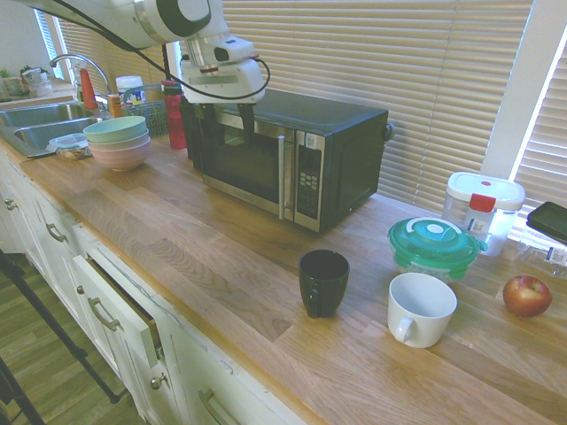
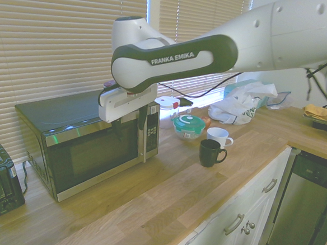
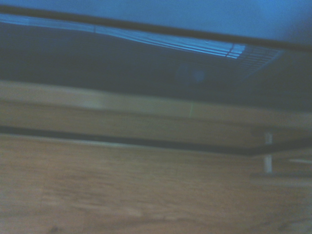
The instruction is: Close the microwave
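Facing the door, push lies windowward

The microwave (image 2: 63, 112) sits just beyond the gripper (image 2: 129, 132), on its window side; the fingers are spread wide. The door (image 2: 88, 156) looks nearly flush, its long axis running with the counter (image 2: 176, 185), so any closing push should go straight windowward.

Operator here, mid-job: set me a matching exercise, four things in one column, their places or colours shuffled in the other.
Things
1. microwave
2. apple
3. stacked bowls
4. gripper

Places or colours
A. between the sink and the microwave
B. in front of the microwave's door
C. black, with a silver bar handle
D. red

Pairs: 1-C, 2-D, 3-A, 4-B
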`<state>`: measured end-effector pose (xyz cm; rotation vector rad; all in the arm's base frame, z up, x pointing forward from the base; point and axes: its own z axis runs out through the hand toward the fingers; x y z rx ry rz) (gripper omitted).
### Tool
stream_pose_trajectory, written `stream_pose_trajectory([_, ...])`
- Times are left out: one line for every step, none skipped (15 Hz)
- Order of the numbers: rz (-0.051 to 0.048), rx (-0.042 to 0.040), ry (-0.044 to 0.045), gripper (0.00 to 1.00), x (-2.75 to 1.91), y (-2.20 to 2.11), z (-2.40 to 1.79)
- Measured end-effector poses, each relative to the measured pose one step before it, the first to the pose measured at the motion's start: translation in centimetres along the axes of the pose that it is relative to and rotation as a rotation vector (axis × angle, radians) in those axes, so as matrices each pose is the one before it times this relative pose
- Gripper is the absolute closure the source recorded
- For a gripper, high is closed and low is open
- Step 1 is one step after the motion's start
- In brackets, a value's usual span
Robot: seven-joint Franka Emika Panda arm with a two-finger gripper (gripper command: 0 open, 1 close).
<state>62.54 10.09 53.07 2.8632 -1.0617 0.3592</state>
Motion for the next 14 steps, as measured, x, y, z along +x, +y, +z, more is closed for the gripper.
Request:
stream_pose_trajectory([0.00141,-0.00509,-0.00334,0.0,-1.034,1.032,-0.539])
stream_pose_trajectory([0.00377,-0.00526,-0.00317,0.0,-0.876,1.063,-0.113])
stream_pose_trajectory([0.00336,-0.00541,-0.00372,0.0,-0.862,1.085,0.352])
stream_pose_trajectory([0.00231,-0.0034,-0.00245,0.0,-0.854,1.01,0.358])
stream_pose_trajectory([0.00039,-0.00245,-0.00213,0.0,-0.829,1.006,0.441])
stream_pose_trajectory([-0.00031,0.00031,-0.00013,0.0,-0.838,1.081,0.456])
stream_pose_trajectory([-0.00206,-0.00168,-0.00169,0.0,-0.988,1.107,0.531])
stream_pose_trajectory([-0.00264,-0.00187,-0.00156,0.0,-1.127,1.096,0.328])
stream_pose_trajectory([-0.0033,0.00097,0.00064,0.0,-1.198,1.065,0.248])
stream_pose_trajectory([-0.00227,0.00389,0.00322,0.0,-1.199,1.15,0.407])
stream_pose_trajectory([0.00073,0.00278,0.0015,0.0,-1.12,1.251,0.501])
stream_pose_trajectory([0.0032,-0.00053,-0.00206,0.0,-1.153,1.317,0.36])
stream_pose_trajectory([0.00403,0.00336,0.00096,0.0,-1.269,1.417,0.144])
stream_pose_trajectory([0.00089,0.00656,0.00853,0.0,-1.212,1.339,0.212])
